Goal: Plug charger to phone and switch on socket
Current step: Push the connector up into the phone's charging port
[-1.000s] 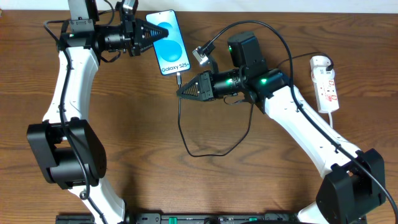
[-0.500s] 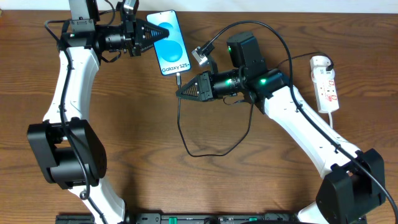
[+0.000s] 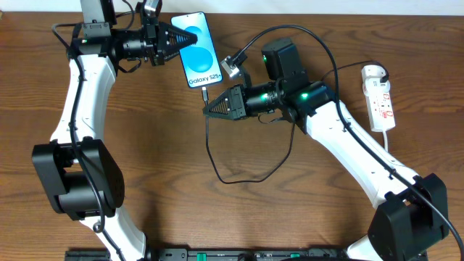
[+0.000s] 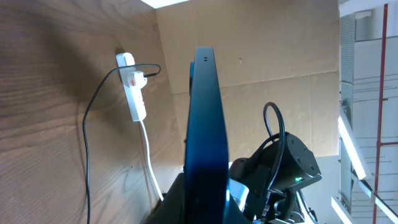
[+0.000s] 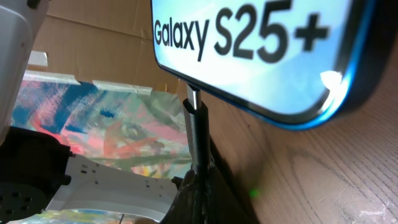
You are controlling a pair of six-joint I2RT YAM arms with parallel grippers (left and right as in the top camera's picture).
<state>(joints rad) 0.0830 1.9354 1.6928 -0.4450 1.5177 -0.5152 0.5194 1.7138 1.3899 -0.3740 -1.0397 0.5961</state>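
Near the far edge, left of centre, the phone (image 3: 196, 49) is held face up above the bench (image 3: 152, 181), screen lit. The left gripper (image 3: 176, 40) has it by the left side, fingers closed across face and back. Left wrist view shows the phone edge-on between them. The right gripper (image 3: 206, 109) sits just off the phone's near end, fingers pinched on the charger (image 3: 217, 163) close behind its plug tip (image 5: 194, 115). Cable slack loops toward mid-bench. The socket (image 3: 380, 101) lies well apart, by the right edge.

Step in hand, as I read it: seating the plug. Right wrist view has the metal tip meeting the phone's bottom rim. Whether it sits in the port or only against the frame is unclear from that angle.

To do it well:
- Line the tip up with the phone's long axis before pushing.
- Push straight and short, no twisting.
- Left grip braces against the push so the phone does not slide.
- Slack looks ample; cable drag is unlikely.
- Let go only once the tip is seated.
- Socket switch not yet pressed; the right arm is nearer to it.
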